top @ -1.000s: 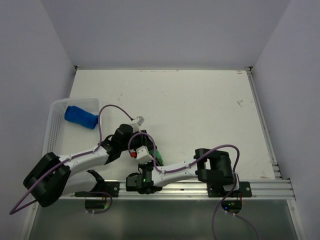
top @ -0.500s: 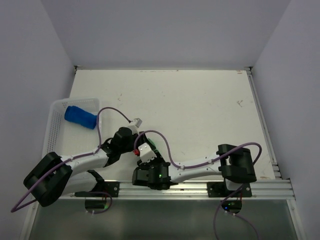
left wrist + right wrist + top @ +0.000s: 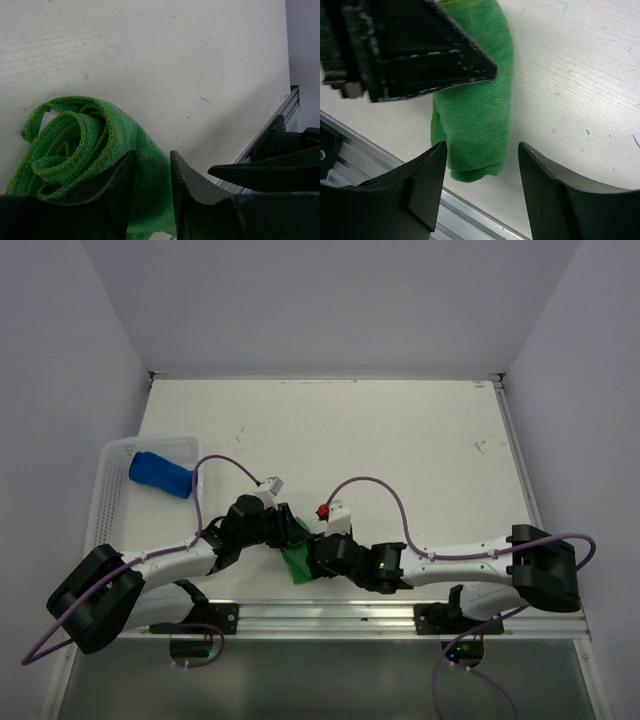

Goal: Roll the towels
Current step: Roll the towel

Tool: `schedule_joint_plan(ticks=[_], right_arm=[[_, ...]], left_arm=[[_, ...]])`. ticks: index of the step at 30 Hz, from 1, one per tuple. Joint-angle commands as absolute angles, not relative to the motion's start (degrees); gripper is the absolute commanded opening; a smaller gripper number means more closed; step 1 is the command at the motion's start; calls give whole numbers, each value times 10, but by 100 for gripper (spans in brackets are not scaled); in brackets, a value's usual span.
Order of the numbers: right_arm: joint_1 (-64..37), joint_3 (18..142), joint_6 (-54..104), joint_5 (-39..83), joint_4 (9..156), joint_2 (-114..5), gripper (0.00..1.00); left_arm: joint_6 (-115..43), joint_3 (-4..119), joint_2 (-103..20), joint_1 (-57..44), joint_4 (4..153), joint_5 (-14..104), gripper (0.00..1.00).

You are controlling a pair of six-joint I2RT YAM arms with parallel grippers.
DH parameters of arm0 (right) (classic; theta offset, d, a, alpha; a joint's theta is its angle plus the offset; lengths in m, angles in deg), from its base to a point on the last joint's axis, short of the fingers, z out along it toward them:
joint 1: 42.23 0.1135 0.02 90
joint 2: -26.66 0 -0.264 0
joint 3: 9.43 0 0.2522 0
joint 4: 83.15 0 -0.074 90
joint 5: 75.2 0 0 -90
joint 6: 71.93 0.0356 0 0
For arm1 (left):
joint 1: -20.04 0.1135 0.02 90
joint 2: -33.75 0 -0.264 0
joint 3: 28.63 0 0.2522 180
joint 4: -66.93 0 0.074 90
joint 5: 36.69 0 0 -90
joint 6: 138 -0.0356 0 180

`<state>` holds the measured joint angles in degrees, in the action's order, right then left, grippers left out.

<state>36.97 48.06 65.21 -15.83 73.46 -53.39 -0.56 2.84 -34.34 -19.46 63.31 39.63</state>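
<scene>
1. The left gripper (image 3: 152, 165) has its jaws narrow, pinched on the green towel (image 3: 75, 145). The towel lies as a loose roll at about 6 o'clock on the table (image 3: 400, 460), just beside the aluminium rail (image 3: 400, 612). The right gripper (image 3: 482, 147) has its jaws wide, straddling the roll's near end, with no contact I can make out.
2. The coil may spring open. Its spiral end looks slack in the left wrist view, so a release now would probably let the outer lap relax.
3. The grippers crowd each other: a left finger fills the 10 o'clock corner of the right wrist view. A careless close or swing of the right one could knock them together.
4. A push toward 6 o'clock could shove the roll onto the rail.
5. How deep the left pinch reaches is hidden; it may hold only the outer layers, and a lift would then unwind the roll.
6. The blue towel (image 3: 160, 474) lies rolled in the white basket (image 3: 108, 502) at 9 o'clock, well apart. Carrying the green one there risks snagging the mesh wall.
</scene>
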Motion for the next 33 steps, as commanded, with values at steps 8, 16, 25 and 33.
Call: schedule_joint_plan(ticks=[8, 16, 25, 33], right_arm=[[295, 377, 731, -4, 937, -528, 63], [285, 338, 755, 38, 1029, -610, 55], [310, 388, 666, -64, 887, -569, 27], [398, 506, 632, -257, 691, -616, 23]], left_arm=[[-11, -6, -353, -198, 706, 423, 39], [0, -16, -353, -197, 697, 424, 38], [-7, 21, -333, -187, 722, 429, 38], [-59, 142, -332, -142, 803, 445, 41]])
